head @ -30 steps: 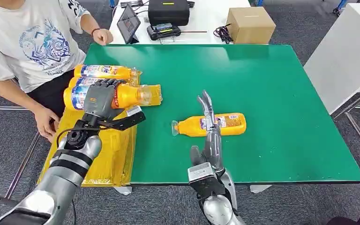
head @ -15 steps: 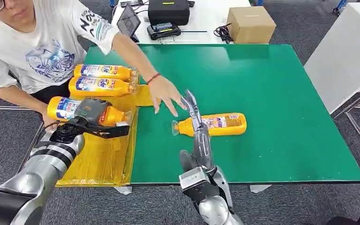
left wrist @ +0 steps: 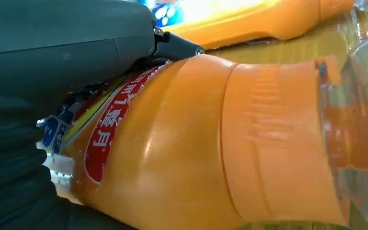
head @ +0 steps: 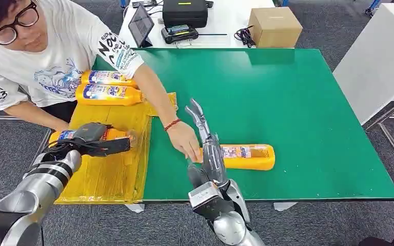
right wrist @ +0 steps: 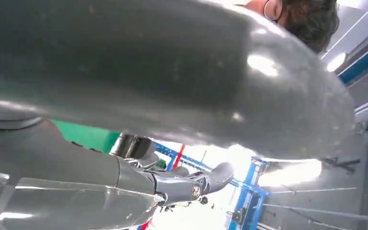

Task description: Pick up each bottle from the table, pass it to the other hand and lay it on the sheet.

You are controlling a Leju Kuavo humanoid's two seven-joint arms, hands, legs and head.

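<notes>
Left hand [head: 93, 137] grips an orange plastic bottle with a blue-and-red label [head: 114, 135], lying sideways over the crinkled yellow plastic sheet [head: 107, 174] at the left edge of the green desk [head: 297, 97]; two more orange bottles [head: 107, 86] lie on the sheet's far end. Right hand [head: 205, 141] is empty, fingers apart and stretched over a fourth orange bottle [head: 249, 156] lying on the desk. A person's hand [head: 184, 141] touches that bottle's neck end
</notes>
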